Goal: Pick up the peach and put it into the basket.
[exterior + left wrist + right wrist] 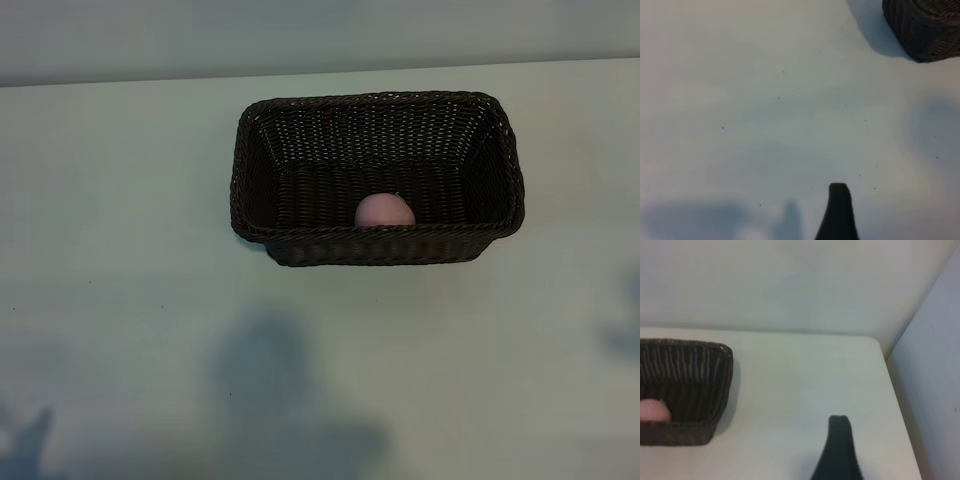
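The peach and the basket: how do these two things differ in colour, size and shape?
The peach is pale pink and smooth; the basket is dark brown and woven. The peach is small and round; the basket is far larger, rectangular with rounded corners and sloping sides. The peach lies inside, against the near wall, which hides its lower part; the basket stands on the white table. Neither is touched by a gripper.
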